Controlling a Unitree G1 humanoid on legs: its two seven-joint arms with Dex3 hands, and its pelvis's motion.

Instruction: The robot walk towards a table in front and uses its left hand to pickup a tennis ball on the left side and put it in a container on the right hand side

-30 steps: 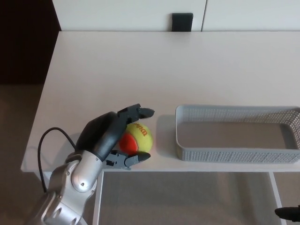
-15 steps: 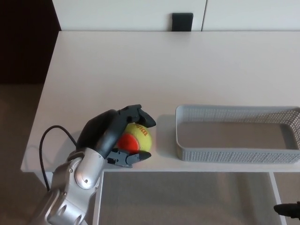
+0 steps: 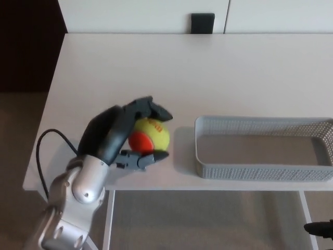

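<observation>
Head view: left hand point(image 3: 120, 136) fingers point(image 3: 154, 110) clamped round tennis ball point(image 3: 152, 136), white table point(image 3: 208, 73); grey mesh basket point(image 3: 263, 172) just right, bare bottom showing.

Bare tabletop point(image 3: 218, 78) between left hand point(image 3: 125, 136) and basket; basket's near wall point(image 3: 200, 143) only barrier

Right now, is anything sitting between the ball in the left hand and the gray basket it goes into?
Nothing visible. The left hand is closed on the tennis ball, and only bare table lies between it and the basket. The one thing to clear is the basket's own left wall.
</observation>
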